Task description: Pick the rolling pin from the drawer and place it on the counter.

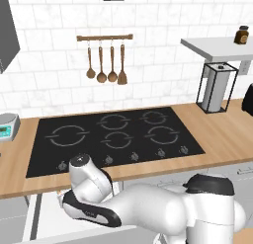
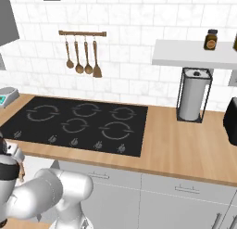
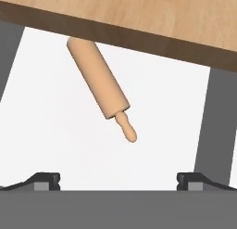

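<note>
The rolling pin (image 3: 98, 79) lies on the white floor of the drawer (image 3: 60, 144), slanted, with its upper end tucked under the edge of the counter (image 3: 139, 10) and one thin handle pointing toward me. My gripper (image 3: 118, 181) hovers above the drawer, open, its fingertips (image 3: 46, 179) wide apart and nothing between them. The pin is a little way ahead of the tips, not touching them. In the left base view my arm bends down below the counter (image 1: 217, 134) front into the pulled-out drawer (image 1: 49, 221).
A black cooktop (image 1: 113, 137) is set in the counter. Wooden spoons and a spatula (image 1: 105, 65) hang on a wall rail. A paper towel holder (image 1: 216, 87) stands at the right under a shelf (image 2: 194, 56). A scale (image 1: 7, 127) sits far left. Grey cabinet fronts (image 2: 180, 195) flank the drawer.
</note>
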Tool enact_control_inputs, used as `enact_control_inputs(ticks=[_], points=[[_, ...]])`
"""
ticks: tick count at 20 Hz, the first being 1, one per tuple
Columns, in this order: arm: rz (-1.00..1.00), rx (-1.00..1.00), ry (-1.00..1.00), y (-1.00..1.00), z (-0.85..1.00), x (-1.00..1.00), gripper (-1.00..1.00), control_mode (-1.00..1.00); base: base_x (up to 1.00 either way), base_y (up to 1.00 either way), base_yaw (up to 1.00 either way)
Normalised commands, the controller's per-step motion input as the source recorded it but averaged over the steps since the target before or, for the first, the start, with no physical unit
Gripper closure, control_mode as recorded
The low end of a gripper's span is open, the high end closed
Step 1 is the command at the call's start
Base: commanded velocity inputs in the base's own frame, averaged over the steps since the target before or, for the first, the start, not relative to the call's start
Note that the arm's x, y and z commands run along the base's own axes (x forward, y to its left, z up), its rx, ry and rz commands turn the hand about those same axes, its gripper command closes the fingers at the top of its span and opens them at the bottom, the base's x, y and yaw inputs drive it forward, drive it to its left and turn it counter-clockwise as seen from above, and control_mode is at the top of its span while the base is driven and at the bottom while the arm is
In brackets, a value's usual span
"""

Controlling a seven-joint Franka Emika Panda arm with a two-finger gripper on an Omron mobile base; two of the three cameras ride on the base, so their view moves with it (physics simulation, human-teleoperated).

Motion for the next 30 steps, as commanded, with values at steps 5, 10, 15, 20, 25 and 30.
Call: enact_control_inputs(ticks=[5, 10, 15, 20, 25, 30], points=[[-0.03, 0.0, 0.03, 0.19, -0.06, 0.13, -1.0, -1.0, 0.0, 0.0, 0.0], [-0.07, 0.0, 0.0, 0.1, -0.13, 0.0, -1.0, -1.0, 0.0, 0.0, 0.0], [-0.02, 0.0, 0.0, 0.0, -0.19, 0.04, -1.0, -1.0, 0.0, 0.0, 0.0], [0.0, 0.0, 0.0, 0.0, -0.33, 0.03, -1.0, -1.0, 0.0, 0.0, 0.0], [0.0, 0.0, 0.0, 0.0, -0.34, 0.01, -1.0, -1.0, 0.0, 0.0, 0.0], [0.0, 0.0, 0.0, 0.0, -0.21, 0.07, -1.0, -1.0, 0.0, 0.0, 0.0]])
